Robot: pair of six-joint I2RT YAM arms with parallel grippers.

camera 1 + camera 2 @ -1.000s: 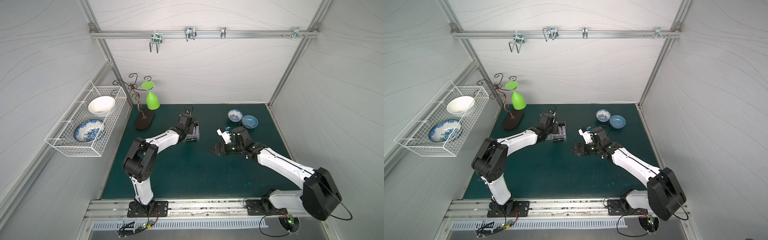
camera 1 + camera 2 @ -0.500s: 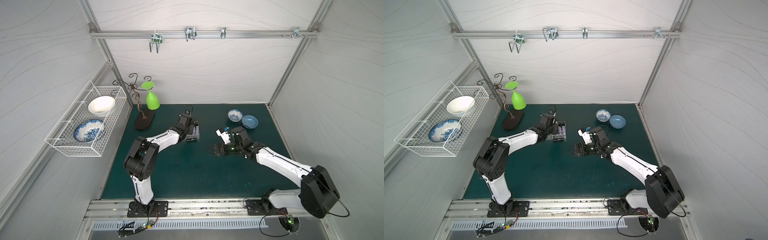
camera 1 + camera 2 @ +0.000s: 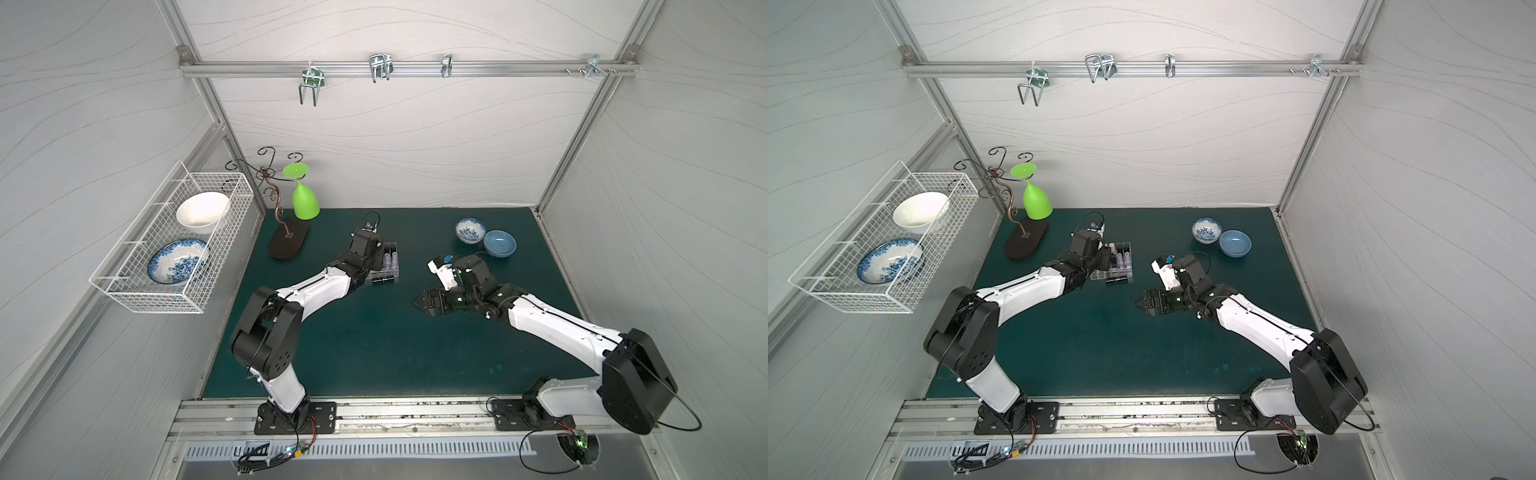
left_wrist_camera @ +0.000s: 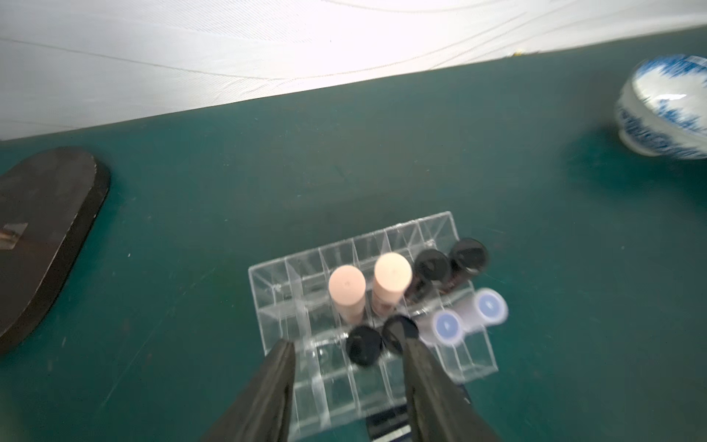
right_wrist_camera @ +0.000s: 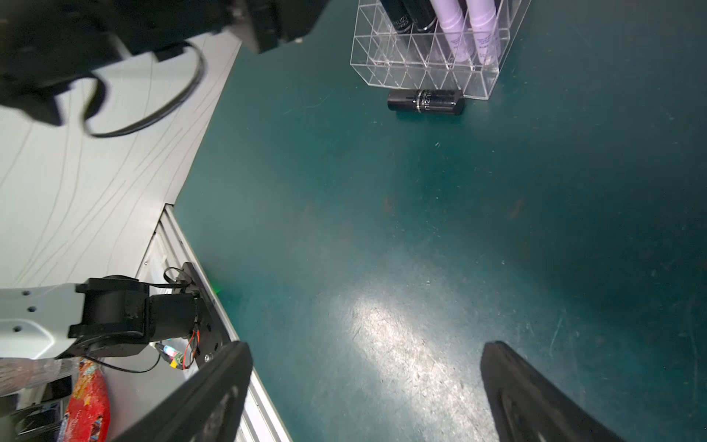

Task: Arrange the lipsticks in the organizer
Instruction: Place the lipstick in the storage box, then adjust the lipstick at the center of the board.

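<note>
The clear organizer [image 4: 290, 302] stands on the green mat, seen in both top views [image 3: 394, 272] [image 3: 1128, 270]. Upright in its cells are two pale pink lipsticks [image 4: 346, 287], two lilac ones [image 4: 445, 325] and several black ones [image 4: 432, 266]. My left gripper [image 4: 348, 346] hangs over it, open. A black lipstick [image 4: 363, 346] stands free in the gap, and one fingertip [image 4: 415, 352] is close beside another black cap. One more black lipstick [image 5: 426, 102] lies on the mat against the organizer's near wall [image 3: 383, 280]. My right gripper [image 5: 367, 346] is open and empty over bare mat [image 3: 422, 305].
A blue-patterned bowl [image 3: 470, 230] and a plain blue bowl [image 3: 500, 243] sit at the back right. A dark oval stand base [image 3: 289, 245] with a green glass [image 3: 305, 201] is at the back left. A white wire basket [image 3: 174, 245] hangs on the left wall.
My left gripper's jaws have spread apart over the organizer. My right gripper has drifted slightly left and nearer, still open.
</note>
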